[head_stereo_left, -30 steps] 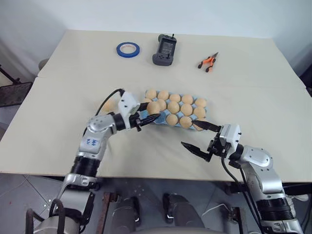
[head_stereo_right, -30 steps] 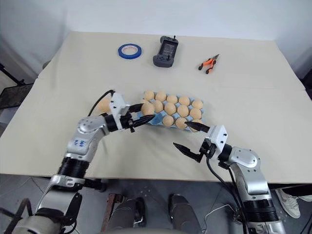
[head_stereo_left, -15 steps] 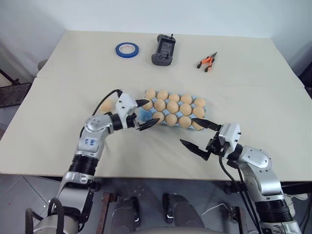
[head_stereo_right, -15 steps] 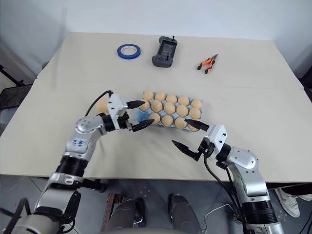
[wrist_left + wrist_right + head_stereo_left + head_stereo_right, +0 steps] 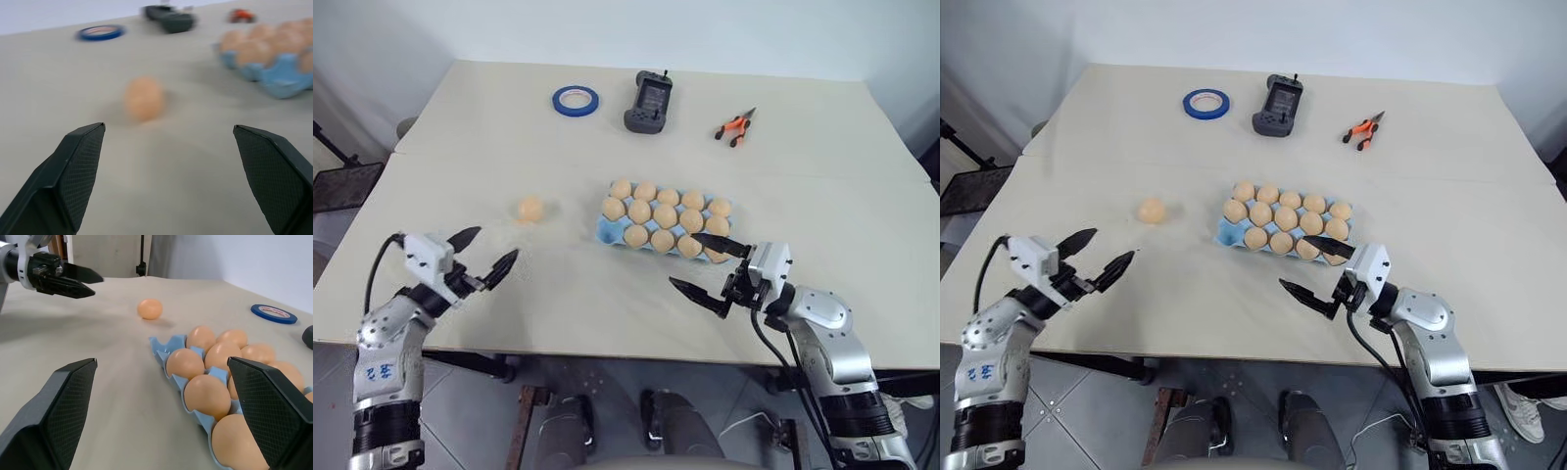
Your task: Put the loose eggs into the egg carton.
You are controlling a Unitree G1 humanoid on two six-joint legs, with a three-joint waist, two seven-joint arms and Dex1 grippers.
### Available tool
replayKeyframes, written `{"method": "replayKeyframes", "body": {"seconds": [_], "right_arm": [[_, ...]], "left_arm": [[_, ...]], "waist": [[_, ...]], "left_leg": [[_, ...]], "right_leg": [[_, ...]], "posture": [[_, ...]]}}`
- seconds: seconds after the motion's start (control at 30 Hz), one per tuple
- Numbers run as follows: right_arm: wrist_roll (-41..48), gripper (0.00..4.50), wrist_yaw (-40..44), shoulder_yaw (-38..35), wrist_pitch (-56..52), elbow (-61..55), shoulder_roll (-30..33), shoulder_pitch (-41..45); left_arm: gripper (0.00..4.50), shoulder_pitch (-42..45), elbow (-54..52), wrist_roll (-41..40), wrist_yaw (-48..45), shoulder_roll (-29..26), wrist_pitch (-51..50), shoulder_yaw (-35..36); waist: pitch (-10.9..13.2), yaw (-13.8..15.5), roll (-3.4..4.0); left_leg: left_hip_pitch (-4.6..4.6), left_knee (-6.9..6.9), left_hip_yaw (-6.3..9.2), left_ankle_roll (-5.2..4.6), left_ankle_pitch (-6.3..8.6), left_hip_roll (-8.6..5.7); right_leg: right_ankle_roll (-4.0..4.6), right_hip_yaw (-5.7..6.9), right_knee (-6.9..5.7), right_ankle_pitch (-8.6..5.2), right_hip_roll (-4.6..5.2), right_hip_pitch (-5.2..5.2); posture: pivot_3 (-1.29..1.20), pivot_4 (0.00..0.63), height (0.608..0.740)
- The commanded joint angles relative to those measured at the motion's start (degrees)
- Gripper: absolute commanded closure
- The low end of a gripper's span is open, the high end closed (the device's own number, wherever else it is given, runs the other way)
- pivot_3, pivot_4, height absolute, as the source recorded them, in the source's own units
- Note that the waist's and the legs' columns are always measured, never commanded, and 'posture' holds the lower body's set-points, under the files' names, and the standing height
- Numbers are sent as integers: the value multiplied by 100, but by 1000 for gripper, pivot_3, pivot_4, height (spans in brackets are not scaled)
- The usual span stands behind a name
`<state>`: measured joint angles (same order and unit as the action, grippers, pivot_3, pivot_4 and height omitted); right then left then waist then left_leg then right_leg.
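Observation:
One loose egg, tan and oval, lies on the table left of the egg carton. The light blue carton holds several eggs; its near-left cup is bare. My left gripper hovers open and empty over the table's near left part, pointing toward the loose egg, a short way off from it. Just in front of the carton's near right corner, my right gripper is open too, with nothing between its fingers. The right wrist view shows the carton, the egg and the left gripper beyond.
At the table's far side lie a blue tape roll, a dark handheld remote and orange-handled pliers. The table's near edge runs just under both grippers.
The left gripper, shut on an egg at the carton's left end, opened and left it there, then swung back left toward the near edge. The right arm has stayed put.

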<state>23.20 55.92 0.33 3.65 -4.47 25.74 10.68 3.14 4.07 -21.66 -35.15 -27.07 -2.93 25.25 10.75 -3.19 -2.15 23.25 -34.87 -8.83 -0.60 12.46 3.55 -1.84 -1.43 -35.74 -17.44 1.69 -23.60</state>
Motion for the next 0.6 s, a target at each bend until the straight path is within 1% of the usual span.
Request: {"method": "replayKeyframes", "body": {"seconds": [0.03,0.13,0.23,0.33,0.5,0.6], "right_arm": [[117,0,111,-42,137,7,-42,116],[90,0,156,-41,170,72,-66,144],[60,0,172,-26,187,121,-89,180],[48,0,166,-18,194,149,-102,216],[31,0,123,0,204,144,-117,229],[16,0,78,16,211,119,-140,225]], "left_arm": [[25,-203,-402,-42,461,139,-257,47],[25,6,-451,-20,594,197,-371,-133],[25,538,-160,59,745,172,-451,-325],[25,1231,324,252,868,122,-514,-563],[25,2374,1547,696,990,97,-528,-1005],[25,2905,2272,880,1052,113,-389,-1154]], "waist": [[0,-1,0],[0,23,-1],[0,33,-1],[0,24,-1],[0,8,-1],[0,6,-1]], "left_leg": [[3,3,0,-1,1,0],[3,10,1,5,-3,6],[4,11,1,7,-4,11],[3,10,-2,7,-4,10],[3,12,-13,7,-5,12],[3,14,-18,13,-3,19]], "right_leg": [[-4,0,3,2,0,-2],[-8,20,4,4,-2,-3],[-2,33,4,1,0,0],[-7,32,3,4,0,3],[-64,36,-3,36,-5,-3],[-59,40,-13,32,-12,-12]], "posture": [[0,150,740],[0,150,740],[0,150,740],[0,150,740],[0,150,740],[0,150,740]]}}
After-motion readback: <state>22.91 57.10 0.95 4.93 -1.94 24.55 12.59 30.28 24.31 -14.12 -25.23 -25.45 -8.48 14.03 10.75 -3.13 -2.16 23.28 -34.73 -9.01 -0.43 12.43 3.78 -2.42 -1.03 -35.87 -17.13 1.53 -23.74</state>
